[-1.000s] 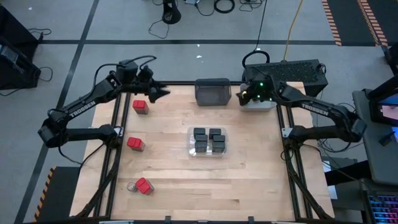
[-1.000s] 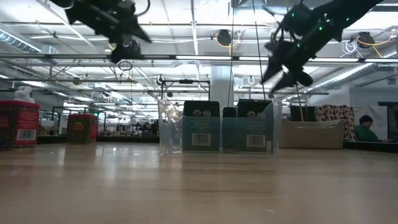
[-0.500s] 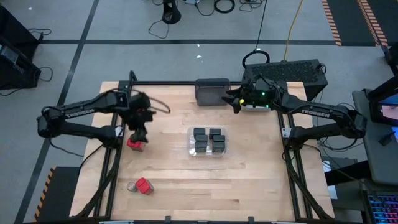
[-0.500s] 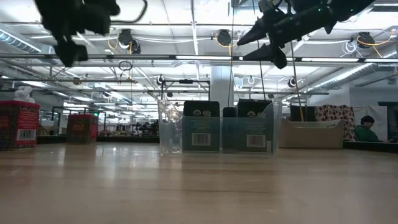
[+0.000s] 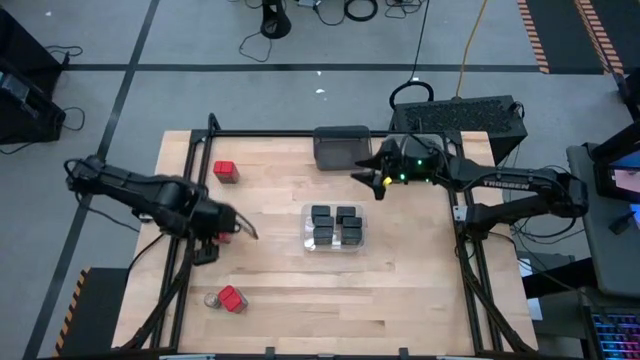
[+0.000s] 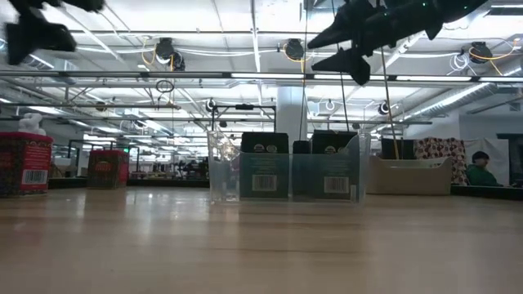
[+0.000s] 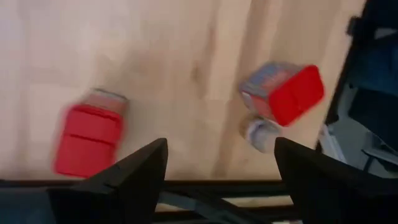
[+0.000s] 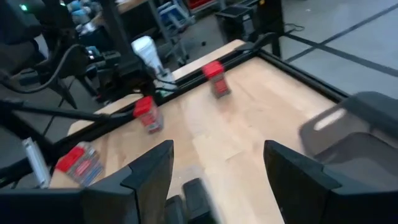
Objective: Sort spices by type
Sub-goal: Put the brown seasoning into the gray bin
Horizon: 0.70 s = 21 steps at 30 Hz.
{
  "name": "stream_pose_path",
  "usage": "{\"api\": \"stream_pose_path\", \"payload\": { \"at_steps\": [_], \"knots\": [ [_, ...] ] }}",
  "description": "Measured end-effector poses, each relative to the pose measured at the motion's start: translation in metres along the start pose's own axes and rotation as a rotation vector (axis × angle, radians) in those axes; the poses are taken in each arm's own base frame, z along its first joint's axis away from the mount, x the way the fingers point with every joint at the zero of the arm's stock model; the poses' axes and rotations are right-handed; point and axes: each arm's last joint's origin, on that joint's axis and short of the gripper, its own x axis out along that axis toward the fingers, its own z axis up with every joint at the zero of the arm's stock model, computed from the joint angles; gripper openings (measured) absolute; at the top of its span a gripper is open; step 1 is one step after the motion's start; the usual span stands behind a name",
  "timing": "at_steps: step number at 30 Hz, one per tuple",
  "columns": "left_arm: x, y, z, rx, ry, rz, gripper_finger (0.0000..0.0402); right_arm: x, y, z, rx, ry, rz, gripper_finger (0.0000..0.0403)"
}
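Three red-topped spice boxes show on the table's left side: one far [image 5: 226, 171], one in the middle [image 7: 87, 134], and one near, standing upright at an angle with a small round jar [image 5: 211, 299] beside it. Several black spice boxes [image 5: 335, 225] stand in a clear bin [image 5: 306, 212] at mid-table. My left gripper [image 5: 238, 228] hangs open, pointing down above the middle red box, touching nothing. My right gripper [image 5: 368, 180] is open in the air, near the far edge, beside a dark grey bin [image 5: 342, 147].
The black table frame rail [image 5: 190, 240] runs along the left edge beneath my left arm. A light grey bin [image 6: 409, 175] stands at the far right. Bare wood lies between the clear bin and the near edge. A person [image 6: 480, 167] sits in the room beyond.
My left gripper has swung from the table's far left corner toward the near edge and tipped to point down, ending above the middle red box. My right gripper has moved left from the light grey bin toward mid-table, rising and levelling out. Both have stayed open.
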Motion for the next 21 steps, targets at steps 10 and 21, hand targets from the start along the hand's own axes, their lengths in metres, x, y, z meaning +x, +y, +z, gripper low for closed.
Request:
{"api": "stream_pose_path", "payload": {
  "at_steps": [10, 21],
  "knots": [
    [0.036, -0.049, -0.01, 0.102, 0.118, 0.034, 0.0299, 0.014, 0.015, -0.007, -0.043, -0.008, 0.066, 0.0231],
    [0.05, -0.076, -0.052, 0.17, 0.026, 0.121, 0.0299, 0.036, 0.08, 0.011, -0.066, 0.073, 0.052, 0.0231]
  ]
}}
